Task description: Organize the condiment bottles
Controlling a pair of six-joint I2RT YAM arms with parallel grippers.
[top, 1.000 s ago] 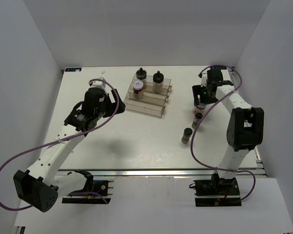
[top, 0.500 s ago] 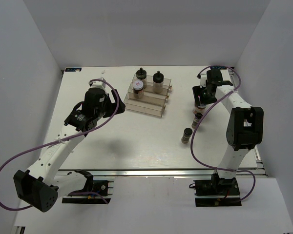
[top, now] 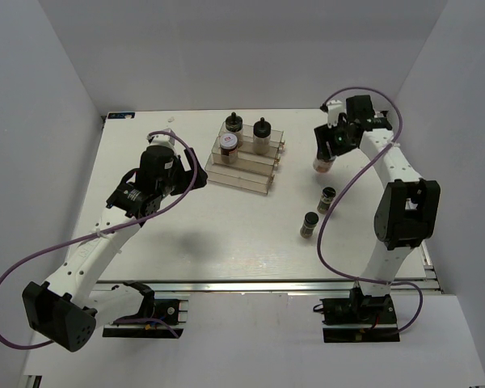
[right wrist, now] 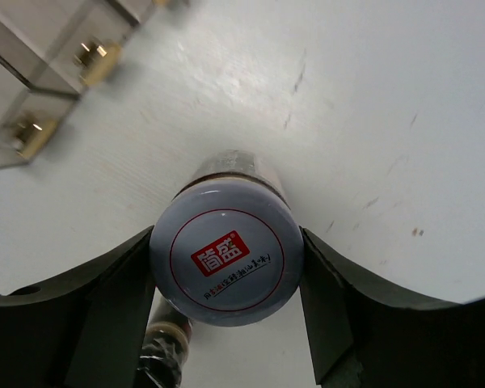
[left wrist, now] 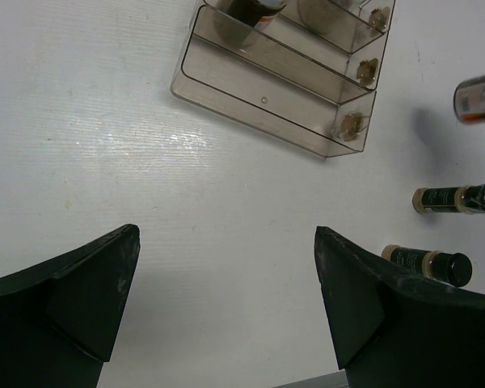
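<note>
The right gripper [top: 333, 144] pinches the squat jar [right wrist: 224, 257] upright, held above the table [top: 186, 234] near its far right edge — the rack [top: 244, 166] lies to its left; the left gripper [left wrist: 226, 271] spread wide, empty

- We see two arms, the left arm [top: 93, 246] and the right arm [top: 388, 166], each built of slim white links joined by bulky black joint housings.
- A thin purple cable [top: 20, 263] runs along the left arm, and a like cable [top: 318, 238] along the right arm.
- Each arm stands on a black base block [top: 137, 311].
- The left gripper [left wrist: 226, 234] and the right gripper [right wrist: 226, 242] each carry two matt dark fingers [left wrist: 73, 299], broad and wedge-shaped.
</note>
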